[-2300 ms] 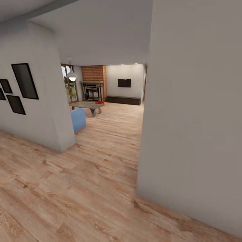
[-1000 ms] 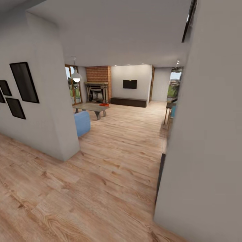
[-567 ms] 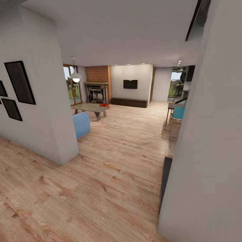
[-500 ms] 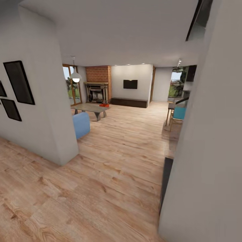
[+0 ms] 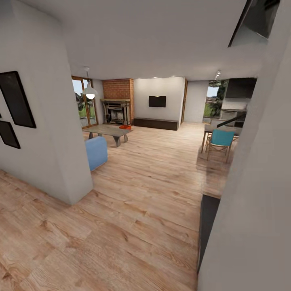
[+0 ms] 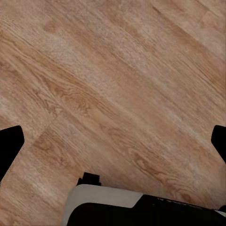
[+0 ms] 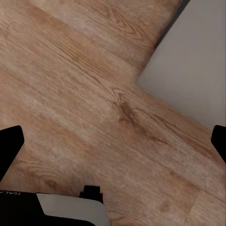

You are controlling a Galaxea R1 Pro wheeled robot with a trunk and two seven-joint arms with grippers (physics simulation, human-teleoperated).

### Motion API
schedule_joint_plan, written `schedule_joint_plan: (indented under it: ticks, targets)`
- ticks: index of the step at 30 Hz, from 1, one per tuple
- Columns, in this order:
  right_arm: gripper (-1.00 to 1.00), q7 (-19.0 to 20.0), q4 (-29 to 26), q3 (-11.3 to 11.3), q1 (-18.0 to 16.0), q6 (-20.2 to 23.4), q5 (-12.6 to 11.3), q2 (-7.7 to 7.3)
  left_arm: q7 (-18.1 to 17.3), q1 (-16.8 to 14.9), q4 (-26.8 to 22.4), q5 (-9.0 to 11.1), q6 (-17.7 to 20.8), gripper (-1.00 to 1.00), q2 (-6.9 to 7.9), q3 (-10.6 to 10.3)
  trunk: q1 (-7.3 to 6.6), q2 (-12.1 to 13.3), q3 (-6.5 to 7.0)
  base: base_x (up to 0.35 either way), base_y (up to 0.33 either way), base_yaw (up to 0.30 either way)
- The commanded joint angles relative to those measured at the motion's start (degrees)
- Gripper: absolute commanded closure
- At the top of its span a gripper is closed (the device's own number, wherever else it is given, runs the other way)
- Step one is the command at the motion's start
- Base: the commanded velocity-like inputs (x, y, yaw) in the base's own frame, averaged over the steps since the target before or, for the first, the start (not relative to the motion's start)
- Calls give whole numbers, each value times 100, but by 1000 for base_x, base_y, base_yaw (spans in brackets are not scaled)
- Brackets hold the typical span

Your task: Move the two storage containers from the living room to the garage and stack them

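- From the head view I look down a passage into the living room point(image 5: 161, 153), floored in light wood planks.
- Far in, a grey coffee tabletop point(image 5: 106, 130) stands before a brick fireplace point(image 5: 117, 103); a small orange-red shape at its far end point(image 5: 125, 127) looks like the storage containers, too small to tell whether one or two, or whether it rests on the tabletop or just behind it.
- The rounded end of a light-blue sofa point(image 5: 96, 152) pokes out from behind the near left wall point(image 5: 44, 133), which carries dark picture frames point(image 5: 15, 99).
- A dark screen point(image 5: 157, 101) hangs on the far white wall above a low dark cabinet point(image 5: 155, 123); a pendant lamp point(image 5: 90, 93) hangs near the window at left.
- On the right, a teal chair point(image 5: 220, 141) sits by a dining table, past the edge of a close grey wall point(image 5: 254, 202).
- The left wrist view gives what the head view lacks: the left claw point(image 6: 113, 146) over bare planks, its dark fingertips point(image 6: 9, 143) at opposite edges of the picture, spread wide with nothing between them.
- The right wrist view shows the right claw point(image 7: 113, 146) likewise spread and holding nothing, over planks where a grey wall corner point(image 7: 193, 70) meets the floor.
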Motion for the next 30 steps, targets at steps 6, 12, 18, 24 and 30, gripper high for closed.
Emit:
schedule_joint_plan:
  ticks: [6,12,18,24,30]
  targets:
    - [-100,-9,6,33,-2,-14,6,-1,-46,-5,18,25,-20,-100,6,42,5,-3,-2,317,130,0]
    - [-100,-12,6,33,-2,-12,6,-1,-46,-5,18,27,-20,-100,6,42,5,-3,-2,317,142,0]
    - [-100,-12,6,33,-2,-14,6,2,-46,-5,18,25,-20,-100,6,42,5,-3,-2,317,140,0]
    - [-100,-12,6,33,-2,-16,6,24,-45,-5,18,25,-20,-100,-2,42,5,-3,-2,317,100,0]
    - [-100,-10,6,33,-2,-16,6,25,-38,-5,17,25,-20,-100,-3,42,5,-3,-2,317,79,0]
